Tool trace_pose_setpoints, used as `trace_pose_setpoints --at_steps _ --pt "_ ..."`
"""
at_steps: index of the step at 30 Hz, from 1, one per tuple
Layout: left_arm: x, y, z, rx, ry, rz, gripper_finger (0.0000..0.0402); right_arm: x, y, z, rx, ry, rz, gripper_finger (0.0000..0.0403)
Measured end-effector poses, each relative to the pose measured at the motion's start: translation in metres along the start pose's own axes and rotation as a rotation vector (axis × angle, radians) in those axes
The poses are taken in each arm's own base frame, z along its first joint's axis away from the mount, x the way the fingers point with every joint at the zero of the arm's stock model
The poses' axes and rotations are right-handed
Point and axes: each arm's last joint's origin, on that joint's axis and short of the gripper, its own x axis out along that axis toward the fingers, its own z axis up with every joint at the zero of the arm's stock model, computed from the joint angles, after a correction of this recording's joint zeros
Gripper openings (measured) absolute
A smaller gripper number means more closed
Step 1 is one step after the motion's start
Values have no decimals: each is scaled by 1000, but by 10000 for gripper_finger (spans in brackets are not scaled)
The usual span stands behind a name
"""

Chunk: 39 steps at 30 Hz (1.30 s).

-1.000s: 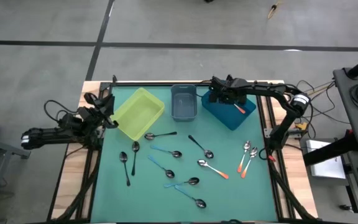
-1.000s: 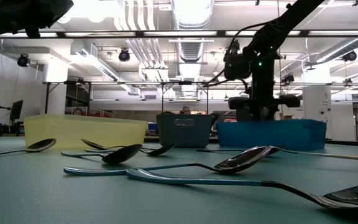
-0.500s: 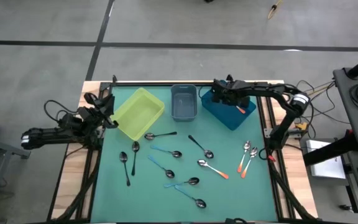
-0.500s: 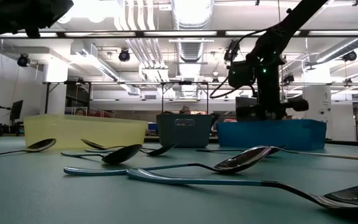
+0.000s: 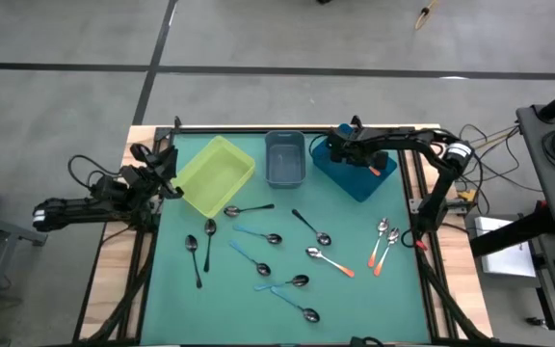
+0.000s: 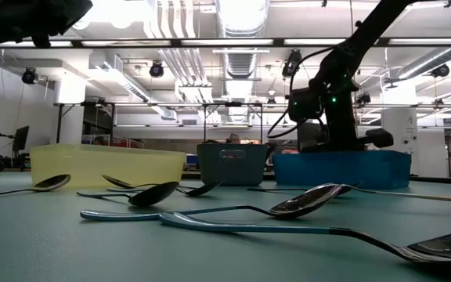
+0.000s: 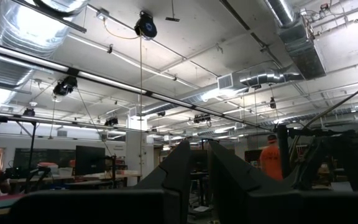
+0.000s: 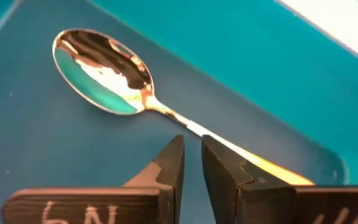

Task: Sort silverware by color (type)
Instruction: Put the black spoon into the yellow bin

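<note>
Several spoons lie flat on the green mat: black-handled ones (image 5: pixel 249 208), light-blue ones (image 5: pixel 250 257) and orange-red ones (image 5: pixel 379 243). One orange-red spoon (image 5: pixel 375 169) lies in the blue bin (image 5: pixel 355 181); its shiny bowl (image 8: pixel 101 65) shows in the upper left of the right wrist view. My right gripper (image 8: pixel 191 155) is low inside that bin, slightly open, with its tips over the spoon's handle. My left gripper (image 7: pixel 194 165) waits shut at the table's left edge beside the yellow bin (image 5: pixel 215 173), pointing up and out into the room. My right gripper comes down from above over the handle (image 8: pixel 194 127) of the spoon in the blue bin, close behind its bowl. The spoon lies flat on the bin's floor. The fingertips (image 8: pixel 173 152) hide that spot, so I cannot tell whether they touch the handle.
A grey-blue bin (image 5: pixel 284 158) stands between the yellow and blue bins along the far edge. In the low view, spoons (image 6: pixel 304 202) lie across the near part of the mat. Cables hang off the table's right side. People show far off in the room.
My right gripper has shifted a little toward the table's right edge while staying low over the blue bin. The spoon in the bin and the spoons on the mat have kept their places.
</note>
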Motion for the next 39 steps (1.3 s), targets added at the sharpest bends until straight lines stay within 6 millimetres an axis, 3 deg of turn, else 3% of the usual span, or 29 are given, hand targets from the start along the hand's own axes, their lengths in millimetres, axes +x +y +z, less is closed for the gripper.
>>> trace_pose_setpoints --at_steps 10,32,39 --pt "0 0 0 0 0 0 38 9 3 -3 -10 -10 -26 47" --pt "0 0 0 3 0 0 38 9 3 -1 -5 -52 -38 47" --pt "0 0 0 4 1 -1 38 -9 -1 2 -23 -30 34 47"
